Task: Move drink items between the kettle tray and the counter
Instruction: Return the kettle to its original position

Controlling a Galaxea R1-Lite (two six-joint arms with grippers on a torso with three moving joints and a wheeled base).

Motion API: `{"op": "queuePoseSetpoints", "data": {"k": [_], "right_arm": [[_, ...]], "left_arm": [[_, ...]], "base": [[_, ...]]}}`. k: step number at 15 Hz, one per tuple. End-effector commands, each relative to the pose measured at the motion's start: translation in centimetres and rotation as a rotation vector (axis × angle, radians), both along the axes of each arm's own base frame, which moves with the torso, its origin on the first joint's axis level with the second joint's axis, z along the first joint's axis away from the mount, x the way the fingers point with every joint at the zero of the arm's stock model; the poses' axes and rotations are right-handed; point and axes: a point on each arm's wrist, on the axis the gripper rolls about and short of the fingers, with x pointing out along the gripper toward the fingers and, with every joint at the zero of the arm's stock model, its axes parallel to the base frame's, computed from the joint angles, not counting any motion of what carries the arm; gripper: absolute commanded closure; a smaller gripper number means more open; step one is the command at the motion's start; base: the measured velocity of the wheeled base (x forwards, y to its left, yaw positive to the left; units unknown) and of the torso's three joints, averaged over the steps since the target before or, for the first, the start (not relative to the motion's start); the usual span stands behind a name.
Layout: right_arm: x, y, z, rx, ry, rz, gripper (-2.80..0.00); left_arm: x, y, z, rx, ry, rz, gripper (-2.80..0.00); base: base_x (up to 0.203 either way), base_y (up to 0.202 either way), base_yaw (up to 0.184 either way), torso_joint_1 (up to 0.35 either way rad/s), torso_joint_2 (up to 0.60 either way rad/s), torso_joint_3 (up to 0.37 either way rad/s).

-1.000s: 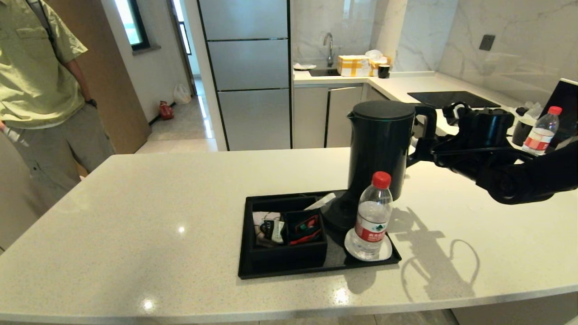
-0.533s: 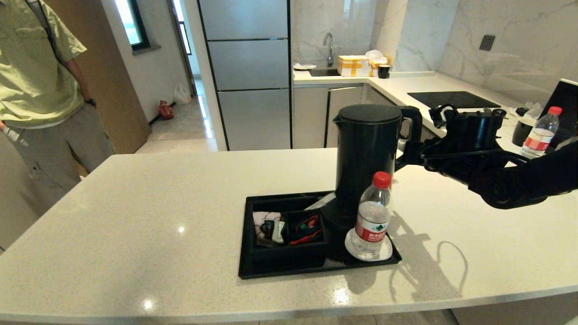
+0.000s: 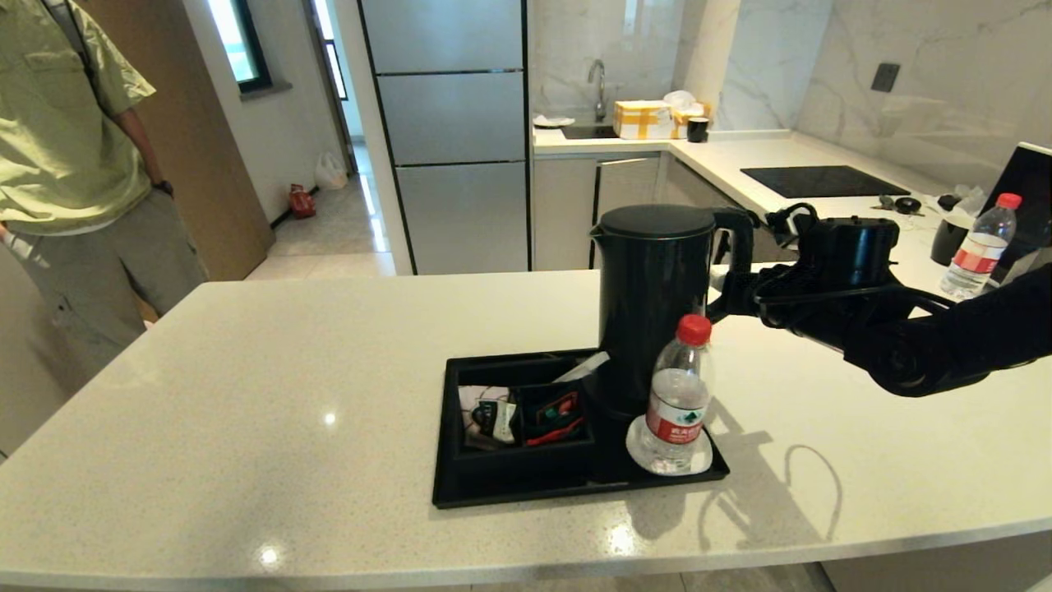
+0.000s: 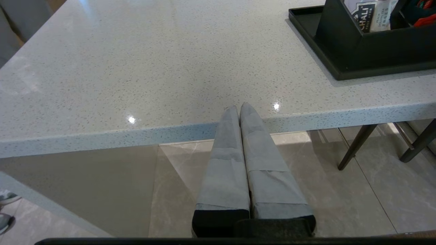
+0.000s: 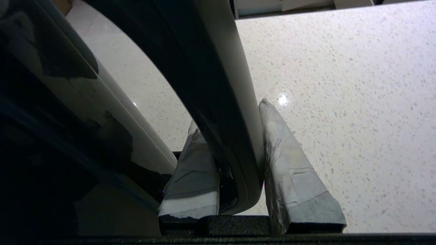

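Note:
A tall matte-black kettle (image 3: 653, 304) stands upright over the back right of the black kettle tray (image 3: 575, 487), where its round base is. I cannot tell whether it rests on the base. My right gripper (image 3: 734, 289) is shut on the kettle's loop handle (image 5: 218, 102), one finger inside the loop and one outside. A clear red-capped water bottle (image 3: 679, 399) stands on the white coaster (image 3: 637, 448) at the tray's front right corner. The counter (image 3: 288, 386) lies all round. My left gripper (image 4: 239, 108) is shut and empty, well above the counter's front edge.
The tray's small compartments (image 3: 526, 415) hold white and red-and-green packets. A second bottle (image 3: 978, 247) and a dark screen (image 3: 1027, 197) stand at the far right, a black hob (image 3: 822, 179) behind. A person (image 3: 74, 164) stands beyond the counter's left end.
My right gripper has carried the kettle leftward and lower, from over the tray's right edge to further in over the tray. The bottle and left gripper have not moved.

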Motion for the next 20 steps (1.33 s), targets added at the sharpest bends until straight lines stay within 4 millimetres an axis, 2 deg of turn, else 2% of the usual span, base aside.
{"op": "queuePoseSetpoints", "data": {"k": [1, 15, 16, 20], "right_arm": [[-0.3, 0.6, -0.1, 0.0, 0.004, 0.017, 0.0], [-0.2, 0.7, -2.1, -0.006, 0.035, 0.088, 0.0], [-0.1, -0.1, -2.1, -0.009, 0.037, 0.087, 0.0], [-0.2, -0.9, -2.2, -0.011, 0.039, 0.095, 0.0]], "left_arm": [[0.0, 0.0, 0.0, 0.0, 0.002, -0.001, 0.0], [0.0, 0.0, 0.0, 0.0, 0.002, -0.001, 0.0], [0.0, 0.0, 0.0, 0.0, 0.002, -0.001, 0.0], [0.0, 0.0, 0.0, 0.0, 0.002, -0.001, 0.0]], "base": [[0.0, 0.0, 0.0, 0.0, 0.0, 0.0], [0.0, 0.0, 0.0, 0.0, 0.0, 0.0], [0.0, 0.0, 0.0, 0.0, 0.0, 0.0], [0.0, 0.0, 0.0, 0.0, 0.0, 0.0]]}}
